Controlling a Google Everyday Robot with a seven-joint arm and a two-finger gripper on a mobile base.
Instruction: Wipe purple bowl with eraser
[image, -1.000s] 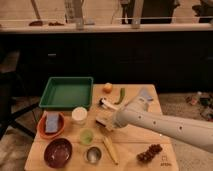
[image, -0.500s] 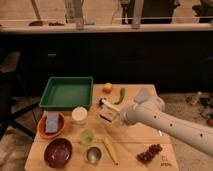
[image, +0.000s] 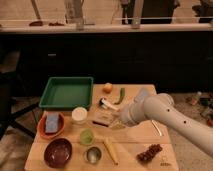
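The purple bowl (image: 58, 152) sits empty at the table's front left corner. My gripper (image: 115, 121) hangs well above the table, right of the white cup, at the end of the white arm (image: 160, 115) that comes in from the right. It is shut, and I see nothing held in it. The bowl is well to the gripper's left and nearer the front.
A green tray (image: 67, 92) stands at the back left, with an orange bowl (image: 42, 131) holding a blue sponge in front of it. White cup (image: 79, 115), green cup (image: 86, 136), metal cup (image: 92, 155), banana (image: 110, 150), grapes (image: 150, 152), brush (image: 107, 104), orange (image: 107, 87) and green pepper (image: 121, 95) are spread around.
The arm has swung back to the right, and the gripper has risen higher above the table. Nothing on the table has moved.
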